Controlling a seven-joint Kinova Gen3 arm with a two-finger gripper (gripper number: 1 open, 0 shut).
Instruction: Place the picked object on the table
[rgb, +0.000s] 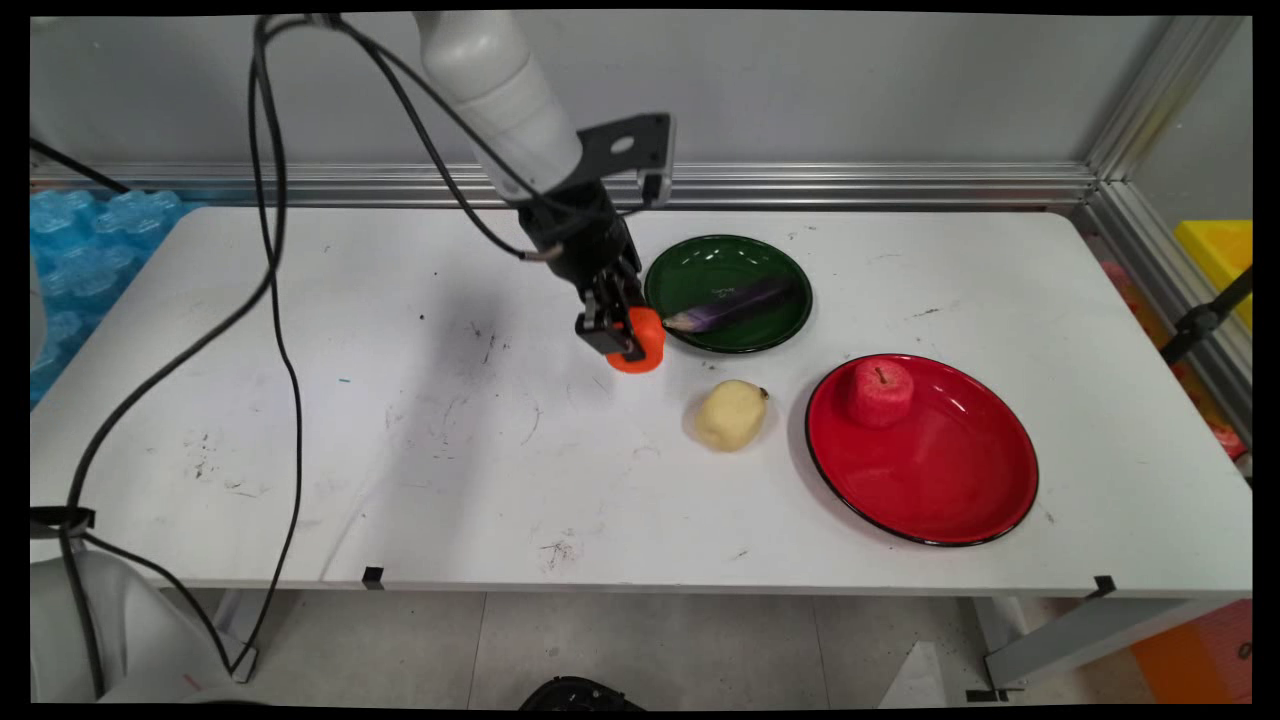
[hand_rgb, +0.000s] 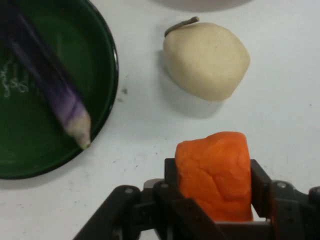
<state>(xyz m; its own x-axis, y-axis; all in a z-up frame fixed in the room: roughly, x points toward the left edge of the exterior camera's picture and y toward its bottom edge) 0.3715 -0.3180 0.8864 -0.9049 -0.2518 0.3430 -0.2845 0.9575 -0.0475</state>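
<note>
My black gripper (rgb: 622, 338) is up above the table, shut on an orange lump of a fruit or vegetable (rgb: 640, 342). In the hand view the orange piece (hand_rgb: 214, 172) sits squeezed between both fingers. Just right of it stands a green plate (rgb: 690, 262) holding a purple eggplant (rgb: 735, 303), whose pale tip (hand_rgb: 80, 134) pokes over the plate's rim (hand_rgb: 107, 75). A pale yellow pear-like fruit (rgb: 730, 414) lies on the table a little nearer, also seen in the hand view (hand_rgb: 206, 59).
A red plate (rgb: 950, 480) with a red apple (rgb: 880, 392) on it stands at the right front. Black cables (rgb: 285, 330) hang from the arm over the table's left half. Blue packing (rgb: 70, 260) lies beyond the left edge.
</note>
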